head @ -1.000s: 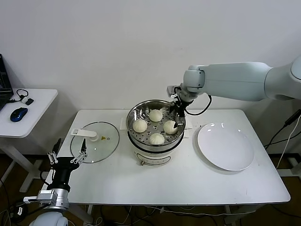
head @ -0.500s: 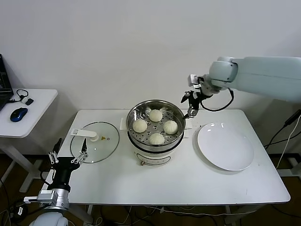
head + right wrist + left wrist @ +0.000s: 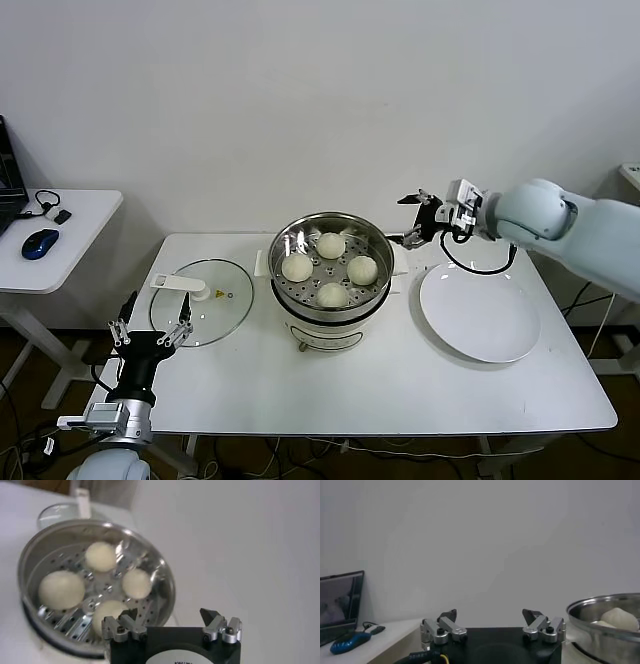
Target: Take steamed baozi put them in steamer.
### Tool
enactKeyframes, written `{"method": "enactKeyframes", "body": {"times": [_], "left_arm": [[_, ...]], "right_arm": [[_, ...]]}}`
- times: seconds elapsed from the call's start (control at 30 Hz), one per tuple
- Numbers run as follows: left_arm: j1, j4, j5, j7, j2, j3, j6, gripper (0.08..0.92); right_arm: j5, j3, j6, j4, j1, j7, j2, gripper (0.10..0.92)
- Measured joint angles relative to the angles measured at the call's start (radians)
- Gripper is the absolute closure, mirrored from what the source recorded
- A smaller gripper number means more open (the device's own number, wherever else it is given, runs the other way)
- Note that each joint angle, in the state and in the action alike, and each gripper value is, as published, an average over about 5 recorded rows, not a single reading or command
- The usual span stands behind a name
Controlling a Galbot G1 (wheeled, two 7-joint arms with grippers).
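- A white table (image 3: 380, 390) stands against a pale wall, carrying three things in a row
- The steamer (image 3: 331, 300) sits on the table near the middle, toward the back edge
- A flat round glass lid (image 3: 202, 301) with a white handle lies on the tabletop at the robot's left
- A white round plate (image 3: 480, 310) rests at the right, just beside the steamer

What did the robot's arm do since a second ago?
The right gripper lifted out of the steamer, where it was at the bun nearest the plate, and pulled back toward the plate's side. It now hangs open and empty beside the steamer rim. All four buns stayed in the tray. The lid and plate did not move, and the left gripper shifted slightly to the right.
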Motion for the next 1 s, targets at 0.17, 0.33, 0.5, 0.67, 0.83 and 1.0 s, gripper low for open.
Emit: {"method": "enactKeyframes", "body": {"times": [0.17,0.33,0.5,0.67,0.83,1.0], "left_arm": [[-0.001,-0.002,0.007,0.000,-0.003,0.006,-0.002,0.177],[-0.002,0.000,0.019,0.000,-0.007,0.018,-0.006,0.177],[0.002,0.004,0.028,-0.003,-0.013,0.024,-0.013,0.177],[0.003,0.005,0.033,-0.007,-0.022,0.023,-0.018,0.177],[0.005,0.009,0.037,-0.008,-0.031,0.025,-0.023,0.177],[0.008,0.013,0.039,-0.011,-0.039,0.022,-0.028,0.177]], "right_arm": [[-0.084,0.335,0.028,0.091,-0.334,0.107,-0.054,0.203],[-0.174,0.672,0.087,0.175,-0.670,0.198,-0.024,0.203],[-0.254,1.006,0.168,0.234,-1.003,0.257,0.078,0.203],[-0.305,1.328,0.261,0.283,-1.334,0.288,0.215,0.203],[-0.335,1.553,0.349,0.316,-1.618,0.306,0.350,0.203],[-0.366,1.674,0.432,0.335,-1.847,0.323,0.475,0.203]]}}
